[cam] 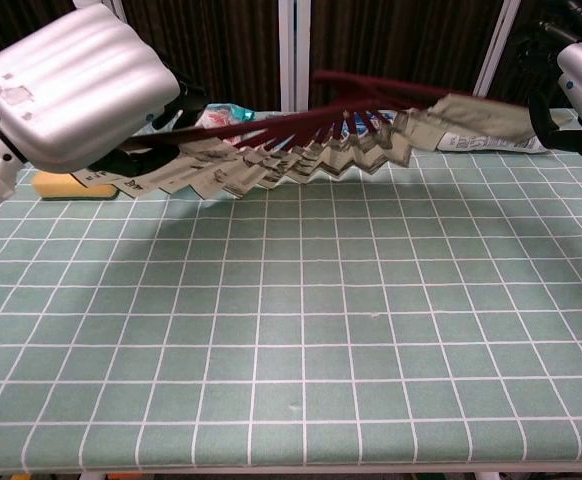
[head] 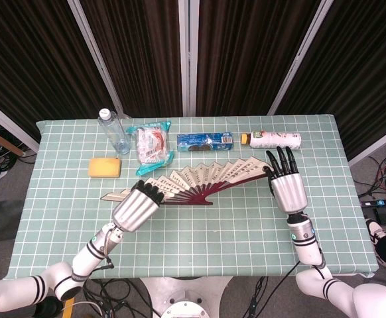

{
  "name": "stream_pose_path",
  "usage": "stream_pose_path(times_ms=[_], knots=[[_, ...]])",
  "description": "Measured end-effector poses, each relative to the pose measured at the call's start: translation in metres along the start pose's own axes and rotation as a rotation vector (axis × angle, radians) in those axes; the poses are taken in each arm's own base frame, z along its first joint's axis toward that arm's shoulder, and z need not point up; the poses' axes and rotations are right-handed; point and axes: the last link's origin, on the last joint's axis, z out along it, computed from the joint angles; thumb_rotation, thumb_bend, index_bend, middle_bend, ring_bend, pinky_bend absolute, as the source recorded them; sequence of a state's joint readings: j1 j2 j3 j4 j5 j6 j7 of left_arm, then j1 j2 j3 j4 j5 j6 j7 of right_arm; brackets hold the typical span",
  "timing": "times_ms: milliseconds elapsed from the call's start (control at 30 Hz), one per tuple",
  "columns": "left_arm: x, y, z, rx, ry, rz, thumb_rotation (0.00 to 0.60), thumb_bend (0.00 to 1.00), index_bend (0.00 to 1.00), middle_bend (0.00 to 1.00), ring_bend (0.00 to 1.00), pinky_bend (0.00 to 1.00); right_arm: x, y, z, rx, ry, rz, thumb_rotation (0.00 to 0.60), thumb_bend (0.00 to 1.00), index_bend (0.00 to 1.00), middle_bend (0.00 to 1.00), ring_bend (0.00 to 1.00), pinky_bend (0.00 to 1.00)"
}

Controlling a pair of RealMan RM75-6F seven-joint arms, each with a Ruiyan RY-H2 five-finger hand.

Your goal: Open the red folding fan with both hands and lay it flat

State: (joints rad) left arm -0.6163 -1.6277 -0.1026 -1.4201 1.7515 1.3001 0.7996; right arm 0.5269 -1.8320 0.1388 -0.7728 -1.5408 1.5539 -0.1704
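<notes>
Fan spread wide, held low over the desk for laying flat.
Left hand (head: 135,207) grips the fan (head: 199,180) at 8 o'clock; right hand (head: 287,187) at 3 o'clock, fingers (head: 280,160) straight; contact unclear.

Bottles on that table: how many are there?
2. A clear water bottle stands upright at the back left, and a white bottle lies on its side at the back right, just beyond the right hand.
</notes>
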Motion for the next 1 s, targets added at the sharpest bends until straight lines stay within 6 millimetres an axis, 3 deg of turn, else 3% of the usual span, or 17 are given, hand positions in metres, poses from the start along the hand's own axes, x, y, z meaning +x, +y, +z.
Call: stream_pose_path(times_ms=[67, 200, 367, 433, 600, 700, 1000], knots=[[0.002, 0.004, -0.001, -0.013, -0.024, -0.043, 0.600, 0.31, 0.49, 0.54, 0.57, 0.67, -0.001, 0.000, -0.003, -0.002, -0.021, 0.007, 0.600, 0.57, 0.33, 0.11, 0.00, 0.00], [0.006, 0.012, -0.002, -0.043, -0.095, -0.140, 0.600, 0.16, 0.33, 0.47, 0.51, 0.64, -0.001, 0.001, -0.009, -0.013, -0.068, 0.018, 0.600, 0.54, 0.25, 0.07, 0.00, 0.00], [0.008, 0.021, 0.001, -0.068, -0.189, -0.236, 0.600, 0.01, 0.24, 0.42, 0.47, 0.62, 0.003, 0.003, -0.012, -0.028, -0.151, 0.058, 0.600, 0.51, 0.19, 0.05, 0.00, 0.00], [0.006, 0.024, 0.003, -0.073, -0.231, -0.273, 0.600, 0.00, 0.21, 0.38, 0.42, 0.59, 0.005, 0.004, -0.012, -0.034, -0.184, 0.070, 0.600, 0.48, 0.17, 0.04, 0.00, 0.00], [-0.001, 0.030, 0.006, -0.069, -0.353, -0.379, 0.600, 0.00, 0.10, 0.19, 0.15, 0.34, 0.013, 0.011, -0.012, -0.052, -0.269, 0.108, 0.600, 0.45, 0.12, 0.02, 0.00, 0.00], [-0.002, 0.032, 0.009, -0.065, -0.427, -0.464, 0.600, 0.00, 0.07, 0.11, 0.04, 0.26, 0.019, 0.018, -0.011, -0.062, -0.308, 0.119, 0.600, 0.39, 0.09, 0.01, 0.00, 0.00], [0.000, 0.023, 0.016, -0.083, -0.606, -0.729, 0.600, 0.00, 0.03, 0.04, 0.00, 0.14, 0.035, 0.034, -0.019, -0.102, -0.367, 0.177, 0.600, 0.11, 0.07, 0.00, 0.00, 0.00]])
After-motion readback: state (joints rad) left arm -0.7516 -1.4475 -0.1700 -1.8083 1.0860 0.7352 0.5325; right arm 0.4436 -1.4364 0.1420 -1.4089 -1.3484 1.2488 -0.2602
